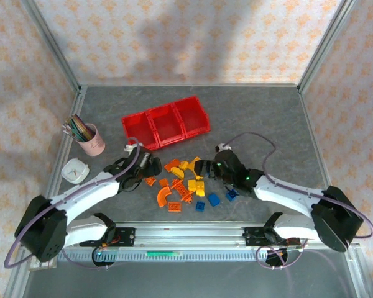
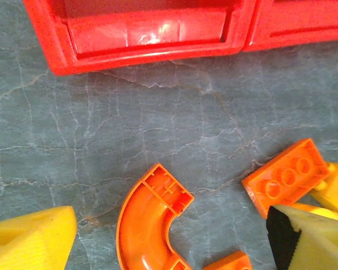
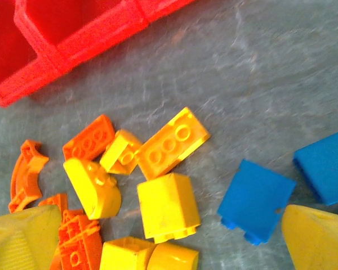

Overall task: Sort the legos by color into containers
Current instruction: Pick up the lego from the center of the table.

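Both jaws wide over scattered legos (image 1: 191, 185)

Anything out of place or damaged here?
Nothing damaged or spilled. The red bins sit skewed to the table edge, and the legos lie jumbled, some flipped underside up, like the orange arch. The pencil cup stands upright.

I count three red bins (image 1: 166, 124) joined in one row. In front of the bins lie three blue legos (image 1: 214, 199), about six yellow legos (image 1: 201, 185) and about six orange legos (image 1: 164, 196), at least two curved. Left of the bins: one pink cup (image 1: 93, 141), one white object (image 1: 75, 170).
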